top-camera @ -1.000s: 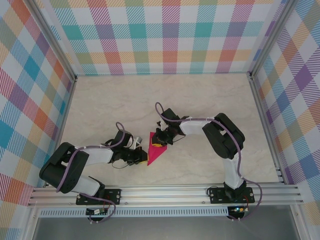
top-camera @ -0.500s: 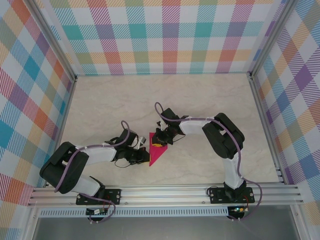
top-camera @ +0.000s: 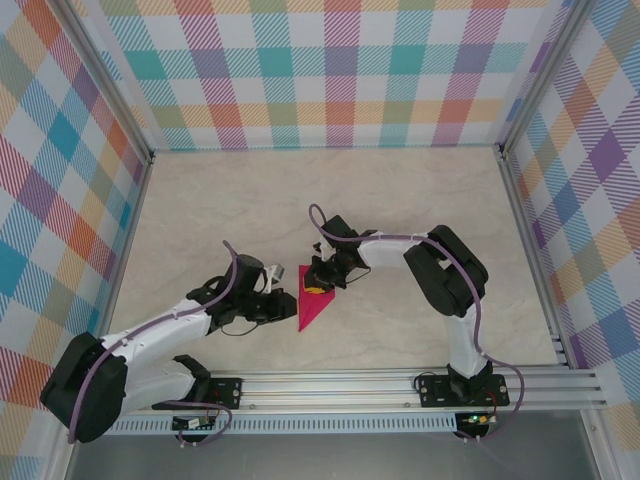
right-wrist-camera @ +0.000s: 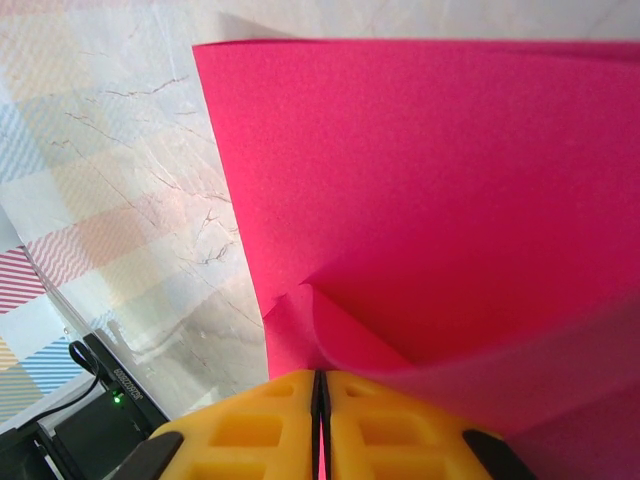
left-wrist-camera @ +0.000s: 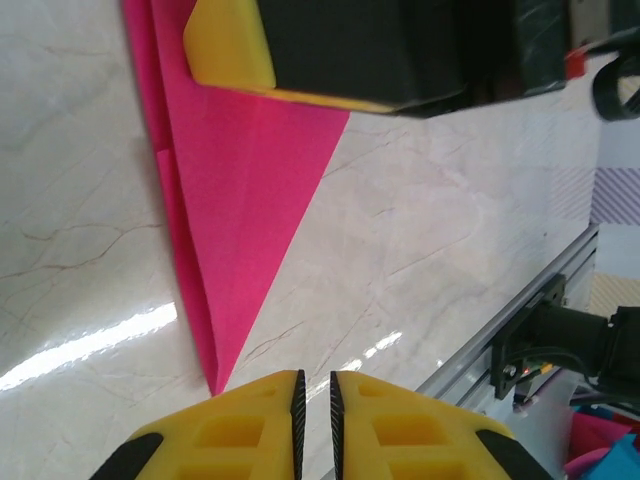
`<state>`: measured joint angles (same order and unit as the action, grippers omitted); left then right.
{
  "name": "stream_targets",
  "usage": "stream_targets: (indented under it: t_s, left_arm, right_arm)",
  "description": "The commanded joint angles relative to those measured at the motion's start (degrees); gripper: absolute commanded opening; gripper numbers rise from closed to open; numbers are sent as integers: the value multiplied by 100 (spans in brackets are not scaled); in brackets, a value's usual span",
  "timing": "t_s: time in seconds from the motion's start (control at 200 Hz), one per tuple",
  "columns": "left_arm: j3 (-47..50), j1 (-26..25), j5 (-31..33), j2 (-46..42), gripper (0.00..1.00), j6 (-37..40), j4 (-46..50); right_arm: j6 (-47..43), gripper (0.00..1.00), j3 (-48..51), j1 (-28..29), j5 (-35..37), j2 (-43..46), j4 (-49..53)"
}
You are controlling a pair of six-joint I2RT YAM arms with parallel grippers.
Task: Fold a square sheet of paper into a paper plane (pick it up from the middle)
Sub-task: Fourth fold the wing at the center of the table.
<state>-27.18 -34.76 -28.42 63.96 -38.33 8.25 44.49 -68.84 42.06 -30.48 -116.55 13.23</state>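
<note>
The square sheet of paper (right-wrist-camera: 420, 180) is thin matt paper with a fine grainy surface, and its folds are sharp. The tabletop (left-wrist-camera: 440, 230) has a marble pattern; whether it is stone or laminate I cannot tell. It is smooth and glossy, with bright reflections. The jaws of the left gripper (left-wrist-camera: 316, 380) and of the right gripper (right-wrist-camera: 320, 380) are yellow plastic, smooth and matt, on black plastic bodies. The rail (top-camera: 340, 385) at the near edge is bare silvery metal. The checked walls (top-camera: 340, 70) look matt.
</note>
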Motion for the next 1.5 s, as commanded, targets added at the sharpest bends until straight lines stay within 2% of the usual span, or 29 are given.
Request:
stream_targets:
  t_s: [0.0,0.205,0.4,0.63,0.81,1.095,1.18,1.38,1.495]
  left_arm:
    - [-59,-47,-47,290,15,-484,-709]
    - [-15,-46,-216,1292,12,-882,-1911]
    - [115,-48,-67,1824,11,-841,-2044]
    - [395,-48,-234,2199,11,-779,-2083]
    - [804,-57,-346,1954,12,-714,-1938]
    - [801,-204,-787,1523,15,-309,-1326]
    - [721,-213,-671,1223,14,-223,-950]
    - [426,-206,-189,-115,16,-360,-382]
    - [239,-211,-51,-340,17,-377,-328]
  right_arm:
    - [-117,11,107,-14,390,-397,458]
    - [-97,11,168,-14,409,-369,446]
    - [-81,11,152,-14,377,-406,416]
    - [-94,11,125,-14,385,-428,461]
    - [-107,11,151,-15,406,-453,470]
    - [-92,11,146,-14,421,-458,496]
    - [-102,11,143,-13,398,-472,497]
    - [-96,11,178,-14,420,-462,496]
    - [-90,11,173,-17,420,-466,488]
